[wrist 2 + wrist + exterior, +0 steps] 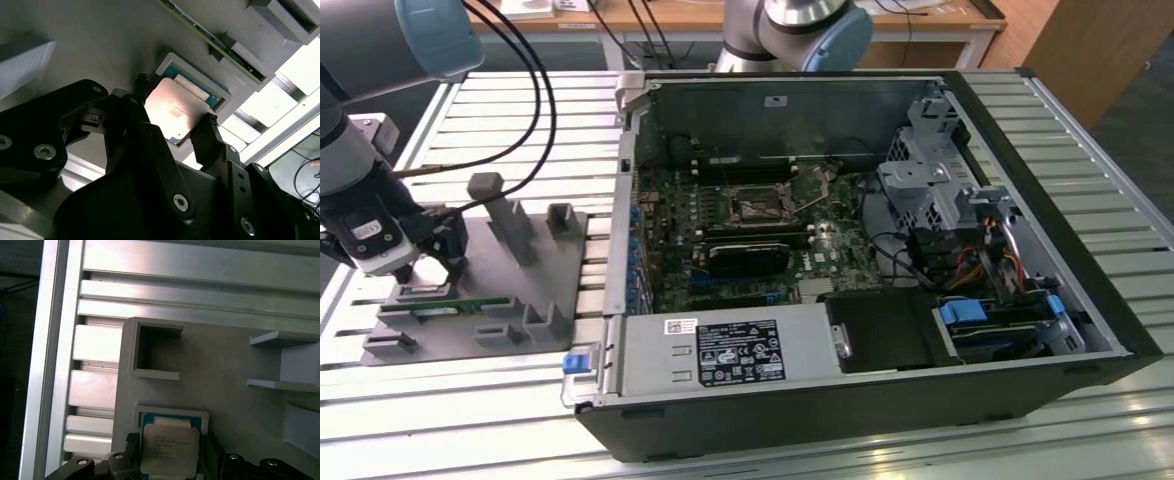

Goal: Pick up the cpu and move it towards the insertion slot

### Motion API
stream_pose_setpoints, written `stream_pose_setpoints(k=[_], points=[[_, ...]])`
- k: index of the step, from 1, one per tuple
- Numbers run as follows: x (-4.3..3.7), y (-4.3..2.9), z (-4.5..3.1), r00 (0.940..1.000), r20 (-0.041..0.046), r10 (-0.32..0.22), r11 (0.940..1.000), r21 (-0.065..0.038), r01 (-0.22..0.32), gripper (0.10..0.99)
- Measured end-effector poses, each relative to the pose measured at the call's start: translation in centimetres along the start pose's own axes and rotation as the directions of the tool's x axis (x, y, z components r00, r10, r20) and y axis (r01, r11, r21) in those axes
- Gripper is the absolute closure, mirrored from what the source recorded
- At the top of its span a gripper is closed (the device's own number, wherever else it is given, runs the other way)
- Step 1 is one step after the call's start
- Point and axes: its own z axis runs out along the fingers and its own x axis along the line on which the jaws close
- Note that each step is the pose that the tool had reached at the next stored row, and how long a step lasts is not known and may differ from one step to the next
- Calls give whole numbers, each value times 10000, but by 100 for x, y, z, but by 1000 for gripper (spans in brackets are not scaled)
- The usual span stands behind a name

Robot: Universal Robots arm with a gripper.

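The cpu (169, 449) is a small square chip with a silver face; it sits at a rimmed pocket of the grey tray (520, 290), slightly askew to the pocket. My gripper (176, 100) is down over it at the exterior view's left (427, 272). Its two black fingertips (142, 81) stand open on either side of the chip (175, 112), so it is not yet shut on the cpu. The insertion slot (757, 207), a square socket with a silver frame, lies on the board inside the open computer case, well to the exterior view's right of the gripper.
A long green memory stick (447, 305) lies in the tray just beside the gripper. Grey posts (500, 215) rise from the tray. The silver-grey case wall (630, 200) stands between tray and board. Cables hang from the arm above.
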Motion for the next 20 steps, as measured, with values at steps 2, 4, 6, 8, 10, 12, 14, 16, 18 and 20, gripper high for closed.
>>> stream_pose_setpoints(k=[2,4,6,8,10,12,14,16,18,20], points=[[2,0,2,10000,-4,0,10000,1,0,486],[2,1,4,10000,1,0,10000,0,0,533],[3,1,4,10000,15,0,10000,-1,0,537],[2,2,-1,10000,30,-1,10000,-2,1,537],[2,2,-14,10000,38,-2,10000,-1,2,537],[2,3,-24,10000,44,-2,10000,0,2,537],[3,4,-42,10000,49,-2,10000,3,2,537],[2,7,-52,10000,53,2,10000,2,-2,537],[3,8,-56,10000,53,56,10000,12,-56,537],[2,7,-56,10000,53,79,10000,12,-79,537]])
